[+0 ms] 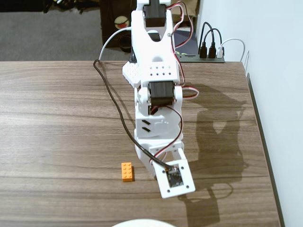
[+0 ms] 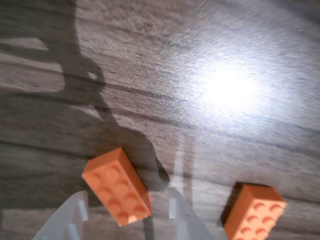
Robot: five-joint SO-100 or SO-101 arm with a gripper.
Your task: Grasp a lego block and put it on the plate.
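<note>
The claw (image 2: 127, 212) is partly open, its two translucent pale fingers (image 2: 75, 215) standing either side of a small orange rectangular plastic brick with two rows of round studs (image 2: 117, 186). The brick lies flat on the desk (image 2: 200, 125), skewed to the finger line, and neither finger appears to touch it. This straddling stance suits a closing grasp across the brick's narrow sides; the skew may cause it to rotate as the fingers meet it.

A second orange studded brick (image 2: 254, 212) lies apart, toward the right in the wrist view. The fixed view shows one orange brick (image 1: 127, 171) near the desk's front edge, beside the white moulded-plastic arm (image 1: 154, 71). The round white plate (image 1: 139, 223) shows only as a curved rim at that front edge, near the bricks.

The desk is dark wood-grain laminate, smooth enough to throw a bright glare.
</note>
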